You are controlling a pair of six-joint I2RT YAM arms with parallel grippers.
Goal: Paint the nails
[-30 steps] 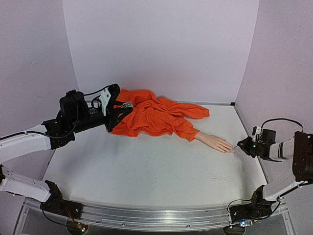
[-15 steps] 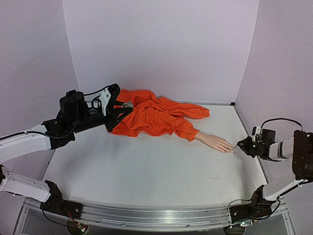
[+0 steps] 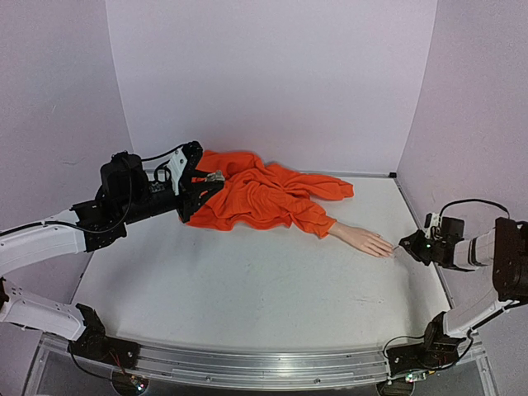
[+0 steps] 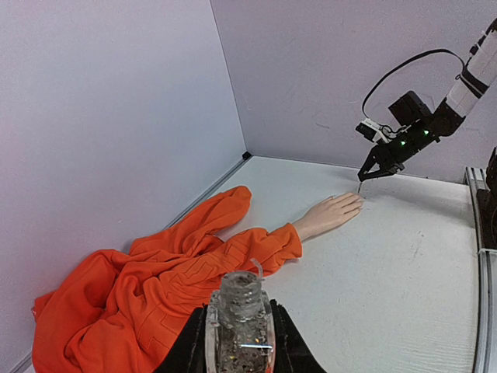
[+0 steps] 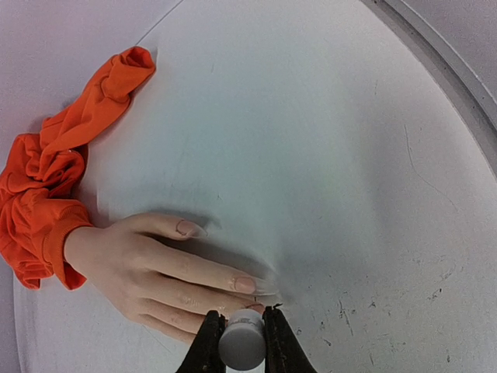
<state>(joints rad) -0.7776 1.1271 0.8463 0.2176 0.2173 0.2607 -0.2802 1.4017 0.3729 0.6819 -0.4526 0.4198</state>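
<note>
1. The right end effector (image 5: 241, 340) is closed on a small round brush cap (image 5: 241, 351), pinched from both sides. The bristle tip is too fine to make out, but it sits right at the fingertips.
2. The nails (image 5: 245, 284) lie just ahead of that cap, on the slim fingers of the mannequin hand (image 5: 132, 260). The hand rests palm down on the surface (image 5: 349, 155) near its right edge, fingers pointing at the right arm.
3. The nails look tiny, hard and smooth, so polish should spread readily and could stray onto the skin. Light strokes along each nail seem best.
4. The hand looks light and nothing pins it, so sideways pressure might slide it. If it needs steadying, the bare wrist just beyond the cuff is the firmest place to hold.
5. The orange sleeve (image 5: 39, 225) is soft, bunched cloth. It would be a poor hold, likely to slip over the arm inside.
6. The left end effector (image 4: 239, 346), well apart at the far left, is closed on a small clear bottle (image 4: 239, 311) with glittery contents, held upright by the heaped cloth.
</note>
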